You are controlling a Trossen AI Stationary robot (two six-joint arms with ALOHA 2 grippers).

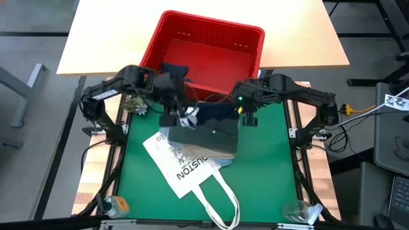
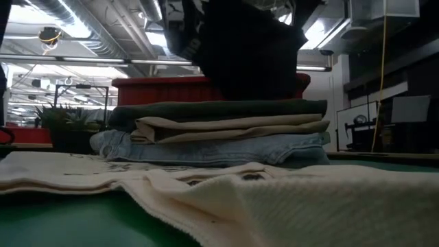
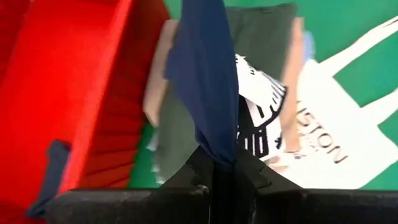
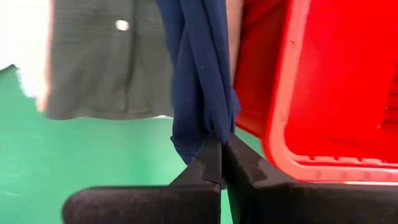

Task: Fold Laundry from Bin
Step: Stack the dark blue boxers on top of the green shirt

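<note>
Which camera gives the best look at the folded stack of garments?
The low view: the folded stack shows side-on, olive on beige on denim. The high view shows mostly its olive top. Both wrist views catch part of the olive shirt behind the navy shorts.

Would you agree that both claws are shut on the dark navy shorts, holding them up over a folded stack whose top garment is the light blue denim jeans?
Not quite: the stack's top garment is the dark olive buttoned shirt; the light blue denim jeans lie at the bottom, as the low view shows. Both the left claw and right claw are shut on the dark navy shorts.
</note>
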